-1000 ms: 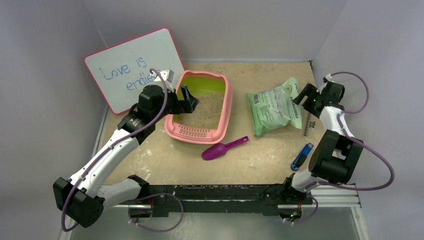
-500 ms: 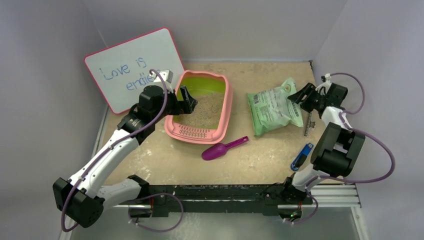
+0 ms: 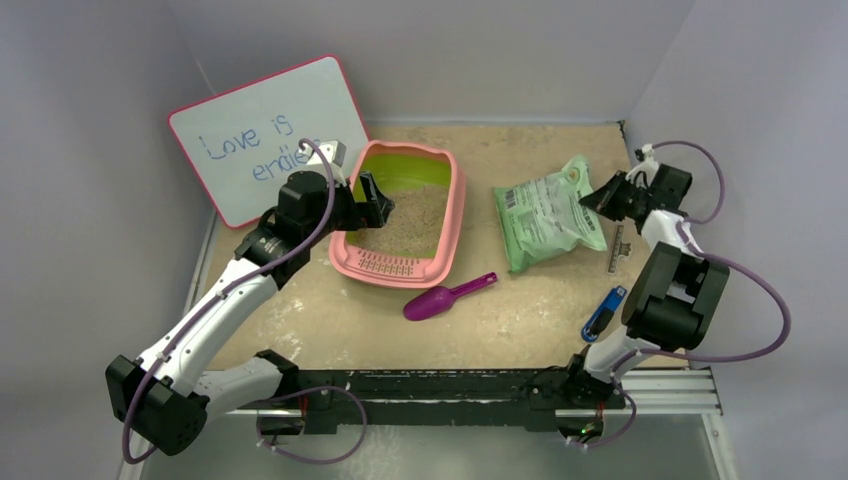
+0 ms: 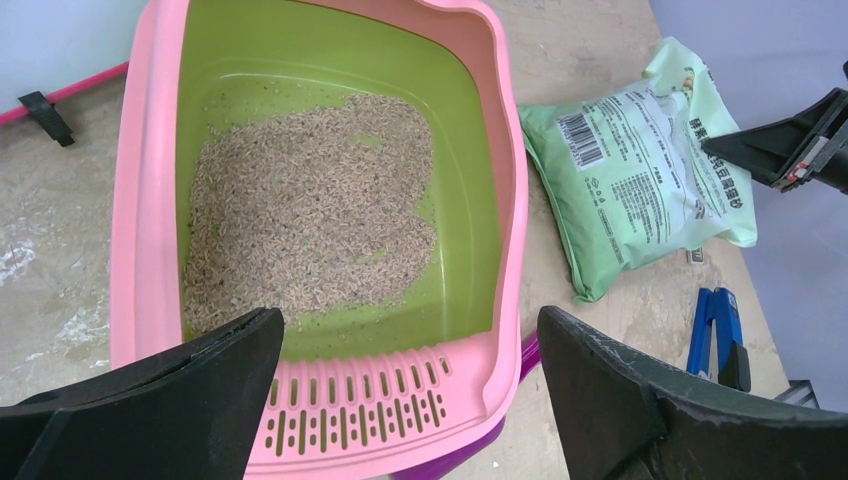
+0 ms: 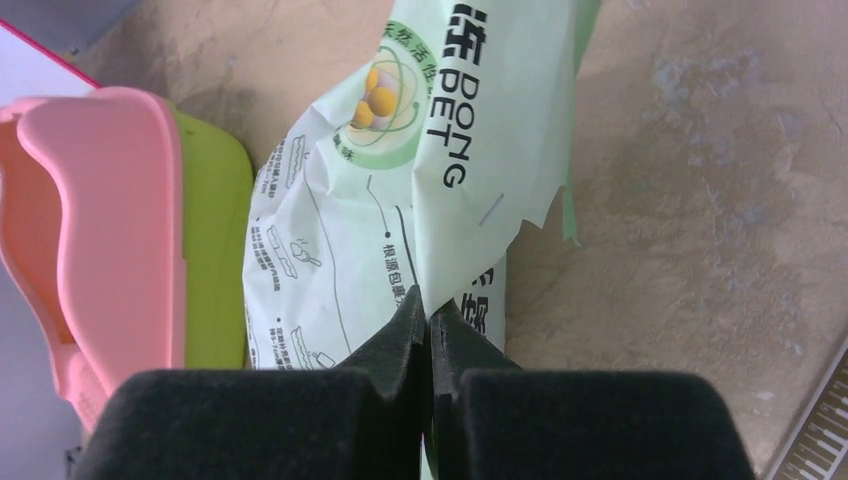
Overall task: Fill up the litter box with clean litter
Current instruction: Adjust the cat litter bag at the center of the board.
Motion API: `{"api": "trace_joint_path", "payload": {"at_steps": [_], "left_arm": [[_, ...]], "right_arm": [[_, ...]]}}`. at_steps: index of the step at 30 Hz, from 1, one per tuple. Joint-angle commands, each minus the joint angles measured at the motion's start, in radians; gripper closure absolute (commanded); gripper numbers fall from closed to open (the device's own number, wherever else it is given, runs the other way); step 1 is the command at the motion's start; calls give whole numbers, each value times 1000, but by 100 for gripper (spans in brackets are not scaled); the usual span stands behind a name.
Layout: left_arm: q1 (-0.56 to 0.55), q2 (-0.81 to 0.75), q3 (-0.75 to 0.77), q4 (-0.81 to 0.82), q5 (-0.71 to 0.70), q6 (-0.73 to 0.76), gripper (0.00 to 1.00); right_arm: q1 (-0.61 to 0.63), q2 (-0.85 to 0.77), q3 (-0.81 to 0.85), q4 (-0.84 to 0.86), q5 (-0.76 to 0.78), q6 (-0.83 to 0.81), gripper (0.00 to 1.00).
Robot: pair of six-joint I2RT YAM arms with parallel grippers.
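The pink litter box (image 3: 455, 215) with its lime-green inner wall (image 4: 470, 200) sits left of centre and holds beige granules (image 4: 310, 220). My left gripper (image 3: 372, 200) hovers open over its near-left rim, the slotted grille lip (image 4: 370, 400) showing between the jaws (image 4: 408, 320). A pale green printed bag (image 3: 545, 210) lies flat to the right of the box. My right gripper (image 3: 600, 203) is shut on the bag's right-hand edge, a flap of the bag (image 5: 480, 150) pinched between its jaws (image 5: 430, 305). Clean-looking litter shows in the box.
A purple scoop (image 3: 445, 297) lies in front of the box. A pink-framed whiteboard (image 3: 265, 135) leans at the back left. A blue tool (image 3: 603, 312) and a ruler (image 3: 617, 250) lie near the right arm. Grey walls close in three sides.
My right gripper has shifted slightly left onto the bag's edge and closed on it. The left arm and the box have not moved.
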Motion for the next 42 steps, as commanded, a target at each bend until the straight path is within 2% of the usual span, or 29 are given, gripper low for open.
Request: {"api": "trace_joint_path", "payload": {"at_steps": [1,4,8,14,18,22,29,33,35,38,40,42], "left_arm": [[-2,-13,40,43,-7,10,1],[-2,-11,44,54,-5,6,1],[-2,-17,48,53,-3,5,1],[-2,-18,55,59,-3,11,1],[-2,-4,67,78,0,32,1],[-2,23,89,110,8,65,1],[-2,117,112,198,18,134,1],[-2,200,148,301,114,225,1],[-2,232,170,372,143,285,1],[-2,274,182,503,224,385,1],[-2,319,217,523,321,476,1],[-2,365,256,512,342,551,1]], "right_arm": [[106,-111,146,-28,10,-139,100],[219,-113,278,-151,77,-219,100],[310,-132,364,-202,130,-233,100],[491,-157,480,-369,166,-425,100],[547,-216,422,-394,121,-551,100],[567,-240,366,-413,94,-609,100],[648,-211,352,-461,172,-650,100],[714,-259,295,-451,170,-707,100],[720,-304,237,-397,153,-730,100],[723,-334,203,-407,134,-801,100],[724,-344,184,-401,130,-845,100],[724,-347,168,-386,130,-852,100]]}}
